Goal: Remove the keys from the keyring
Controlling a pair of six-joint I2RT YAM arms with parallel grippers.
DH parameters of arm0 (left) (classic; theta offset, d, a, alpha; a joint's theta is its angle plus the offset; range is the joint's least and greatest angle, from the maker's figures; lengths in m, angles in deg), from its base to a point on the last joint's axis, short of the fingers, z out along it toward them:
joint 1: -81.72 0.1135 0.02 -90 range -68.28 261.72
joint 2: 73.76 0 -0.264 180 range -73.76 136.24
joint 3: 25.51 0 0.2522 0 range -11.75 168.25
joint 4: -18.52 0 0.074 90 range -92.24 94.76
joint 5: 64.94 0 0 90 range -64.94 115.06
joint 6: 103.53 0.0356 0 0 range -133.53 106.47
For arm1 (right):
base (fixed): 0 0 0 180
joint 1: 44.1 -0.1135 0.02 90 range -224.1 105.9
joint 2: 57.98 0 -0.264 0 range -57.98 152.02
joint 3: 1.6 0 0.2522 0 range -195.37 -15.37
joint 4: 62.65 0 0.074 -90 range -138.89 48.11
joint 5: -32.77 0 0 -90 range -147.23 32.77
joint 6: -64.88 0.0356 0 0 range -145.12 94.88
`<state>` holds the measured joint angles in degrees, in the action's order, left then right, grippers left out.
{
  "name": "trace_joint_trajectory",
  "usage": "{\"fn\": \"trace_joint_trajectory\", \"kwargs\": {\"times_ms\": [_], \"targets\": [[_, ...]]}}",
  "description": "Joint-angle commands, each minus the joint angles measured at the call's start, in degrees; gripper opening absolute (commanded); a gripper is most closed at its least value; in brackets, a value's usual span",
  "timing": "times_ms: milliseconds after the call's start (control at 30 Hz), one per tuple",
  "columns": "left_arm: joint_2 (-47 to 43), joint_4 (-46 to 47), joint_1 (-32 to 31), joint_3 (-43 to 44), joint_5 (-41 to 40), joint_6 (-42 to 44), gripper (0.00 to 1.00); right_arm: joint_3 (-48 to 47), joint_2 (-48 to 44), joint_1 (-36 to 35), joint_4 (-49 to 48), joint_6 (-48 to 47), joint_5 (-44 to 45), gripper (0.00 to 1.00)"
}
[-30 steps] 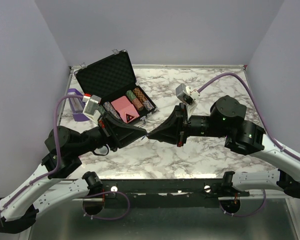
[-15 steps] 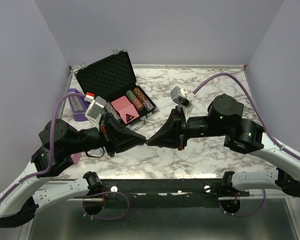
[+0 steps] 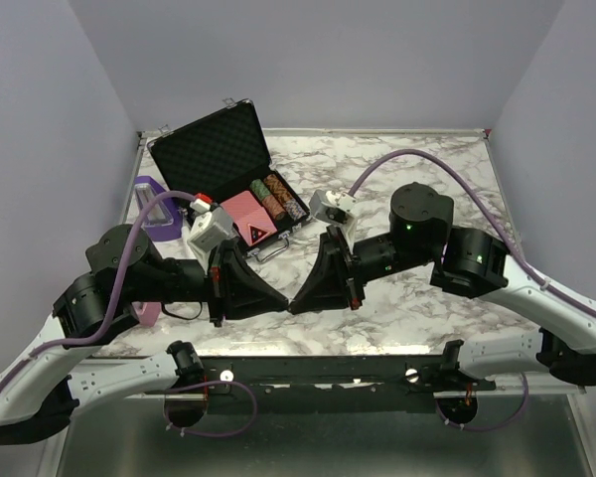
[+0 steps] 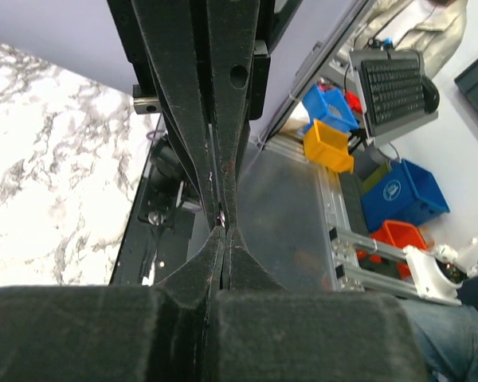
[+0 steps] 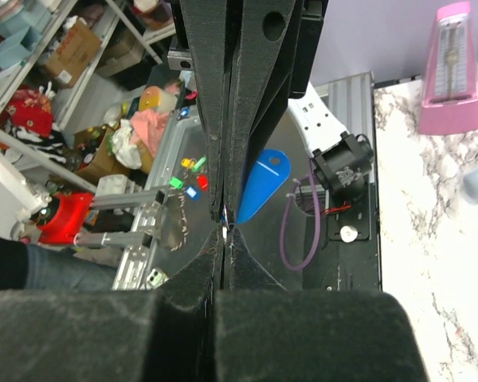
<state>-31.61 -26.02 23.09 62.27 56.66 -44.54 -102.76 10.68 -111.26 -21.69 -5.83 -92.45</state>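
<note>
over the near part of the marble table (image 3: 437, 169), left gripper (image 3: 278, 294) and right gripper (image 3: 300, 298) meet tip to tip, both pinched closed at the keyring (image 5: 255, 199), only its blue tag (image 5: 264, 179) visible, keys indiscernible, so any pull apart should probably stay slow and straight.

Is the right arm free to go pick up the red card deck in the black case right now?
Probably not: the right gripper is shut tip to tip against the left gripper, seemingly sharing the keyring. The way to the red card deck looks open.
</note>
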Motion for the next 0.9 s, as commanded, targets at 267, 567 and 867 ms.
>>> {"fn": "trace_joint_trajectory", "kwargs": {"times_ms": [267, 567, 867], "targets": [[5.48, -11.83, -0.96, 5.25, 10.41, 8.93, 0.00, -4.62, 5.69, -0.08, 2.77, -0.39, -4.59, 0.01], [8.03, -16.23, -0.96, 7.19, 12.79, 11.67, 0.00, -5.86, 7.36, -0.08, 4.61, -0.13, -7.40, 0.01], [11.81, -22.73, -0.96, 11.06, 15.25, 15.71, 0.00, -7.17, 8.50, -0.08, 6.20, 0.13, -9.34, 0.01]]}}
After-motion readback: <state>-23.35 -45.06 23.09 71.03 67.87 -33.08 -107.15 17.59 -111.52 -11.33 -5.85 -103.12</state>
